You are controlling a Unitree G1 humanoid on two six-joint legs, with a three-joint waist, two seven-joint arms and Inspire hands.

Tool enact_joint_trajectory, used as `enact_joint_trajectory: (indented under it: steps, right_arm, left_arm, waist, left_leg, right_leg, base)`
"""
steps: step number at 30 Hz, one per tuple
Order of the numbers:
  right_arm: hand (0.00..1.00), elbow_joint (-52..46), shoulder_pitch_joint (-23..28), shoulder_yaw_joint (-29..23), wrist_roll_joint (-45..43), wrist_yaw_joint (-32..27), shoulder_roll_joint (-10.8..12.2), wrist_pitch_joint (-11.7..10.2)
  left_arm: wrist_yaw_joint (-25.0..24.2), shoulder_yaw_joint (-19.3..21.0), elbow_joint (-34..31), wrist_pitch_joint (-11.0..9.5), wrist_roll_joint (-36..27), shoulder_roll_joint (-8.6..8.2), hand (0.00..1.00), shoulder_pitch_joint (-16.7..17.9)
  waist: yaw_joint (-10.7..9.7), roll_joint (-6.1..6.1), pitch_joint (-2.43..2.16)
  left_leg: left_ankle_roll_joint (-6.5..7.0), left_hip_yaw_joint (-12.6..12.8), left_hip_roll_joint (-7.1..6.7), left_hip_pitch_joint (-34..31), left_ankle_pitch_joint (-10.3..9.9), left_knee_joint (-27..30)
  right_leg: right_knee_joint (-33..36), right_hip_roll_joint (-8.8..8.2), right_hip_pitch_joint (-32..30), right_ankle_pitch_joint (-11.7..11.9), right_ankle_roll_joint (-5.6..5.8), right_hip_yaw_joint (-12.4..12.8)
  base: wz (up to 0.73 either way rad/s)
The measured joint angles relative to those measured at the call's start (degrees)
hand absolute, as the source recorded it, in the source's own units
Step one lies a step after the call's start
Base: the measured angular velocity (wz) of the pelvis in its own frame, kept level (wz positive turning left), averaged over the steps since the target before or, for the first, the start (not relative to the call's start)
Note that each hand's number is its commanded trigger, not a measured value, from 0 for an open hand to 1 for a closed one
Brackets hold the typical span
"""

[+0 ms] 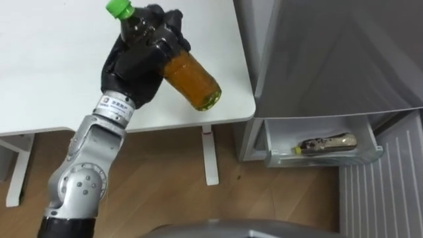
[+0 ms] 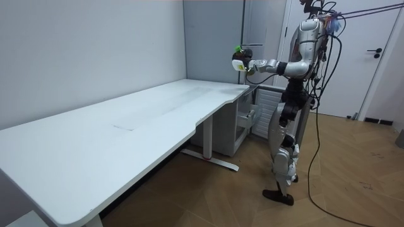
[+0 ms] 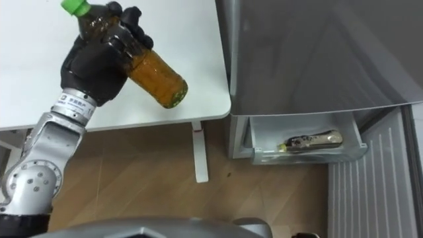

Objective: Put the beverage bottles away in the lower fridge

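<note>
The left hand is holding the drink bottle tilted above the table's near right corner, fingers clamped around its middle. It is probably heading right, to the open lower fridge drawer, where another bottle is lying.

The left arm reaches in from the lower left, its silver forearm rising steeply to a wrist that bends slightly toward the robot's right. The black left hand shows its thumb side to the camera. Its fingers are curled tightly round the upper half of a bottle, which it holds tilted, cap up and to the left, base down and to the right. In the room view the robot stands upright, its left elbow bent and the forearm held out before it at about chest height, the hand raised.
</note>
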Motion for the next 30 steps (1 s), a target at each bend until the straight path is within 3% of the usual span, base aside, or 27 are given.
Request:
enact_joint_trajectory:
  steps: [7,14,20,24,30]
  right_arm:
    - [0.00,-0.3,-0.1,0.0,-0.2,-0.3,0.0,0.1]
    - [0.00,-0.3,-0.2,0.2,-1.4,-1.4,-0.2,1.2]
    - [0.00,-0.3,-0.7,1.0,-11.9,-4.4,-1.0,1.2]
    - [0.00,0.0,-2.1,1.1,-16.3,-7.8,-1.2,1.2]
    - [0.00,-0.5,-3.0,1.8,-13.8,-10.1,-1.2,1.3]
  left_arm:
    - [-0.9,-0.6,4.1,0.9,-2.6,-0.13,1.00,0.7]
    - [-1.5,-1.8,6.6,1.5,-3.6,0.38,1.00,1.6]
    - [-3.2,-6.1,8.2,1.6,-3.5,1.55,1.00,3.4]
    - [-3.7,-7.9,11.9,2.7,-2.8,1.85,1.00,3.8]
    - [-3.8,-10.3,12.9,3.1,-0.8,3.51,1.00,4.1]
  waist:
    - [0.1,-1.38,-0.62]
    - [0.2,-1.79,-0.70]
    - [0.1,-1.62,-0.79]
    - [0.0,-1.46,-0.77]
    - [0.0,-1.53,-0.56]
  left_leg:
    - [-0.01,-0.2,-0.03,0.2,0.0,-0.1]
    - [0.00,-0.2,-0.04,0.3,0.0,0.1]
    - [0.00,-0.2,-0.04,0.3,0.0,0.3]
    - [0.04,-0.2,-0.03,0.3,0.0,0.3]
    - [0.04,-0.3,-0.09,0.0,0.0,0.0]
  right_leg:
    - [0.0,-0.02,-0.1,-0.1,-0.03,-0.5]
    - [0.0,-0.04,0.2,-0.1,-0.05,-0.5]
    - [0.2,-0.07,0.2,-0.1,-0.05,-0.7]
    - [0.1,-0.08,0.1,-0.1,-0.05,-0.6]
    - [0.0,-0.09,0.2,-0.1,-0.03,-0.7]
  base:
    - [0.02]
    - [0.00]
    - [0.00]
    - [0.00]
    - [0.00]
